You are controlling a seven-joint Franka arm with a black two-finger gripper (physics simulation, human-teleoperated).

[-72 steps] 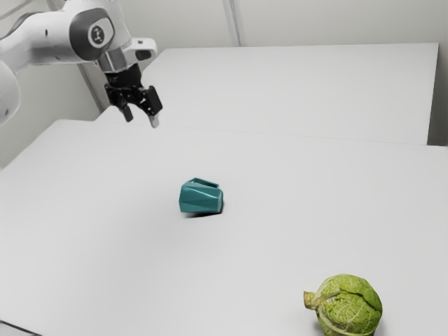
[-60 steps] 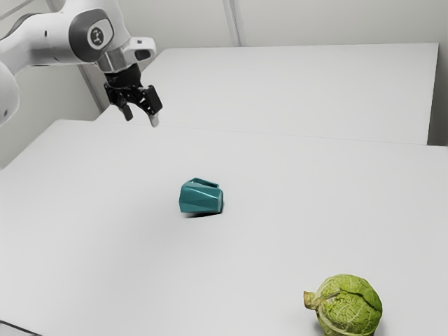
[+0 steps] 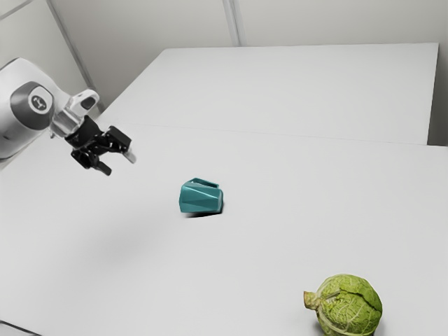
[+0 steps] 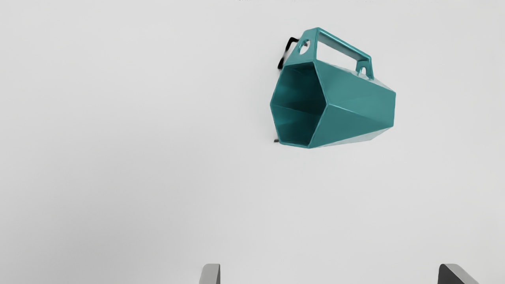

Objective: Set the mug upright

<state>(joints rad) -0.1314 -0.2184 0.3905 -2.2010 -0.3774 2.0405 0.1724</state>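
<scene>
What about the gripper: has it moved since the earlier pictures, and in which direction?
Yes. Judged against the unmoved mug, the gripper is now lower in the exterior view and farther toward that view's left.

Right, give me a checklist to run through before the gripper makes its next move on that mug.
1. Gripper open and empty: ok.
2. Gripper at the mug: not ok; it hangs short, toward the exterior view's left.
3. Mug's lie known: ok; on its side, mouth toward the exterior view's left.
4. Handle in the wrist view: ok.
5. Cabbage apart from the mug: ok.
6. Opening wide enough for the mug's body: cannot tell.
</scene>
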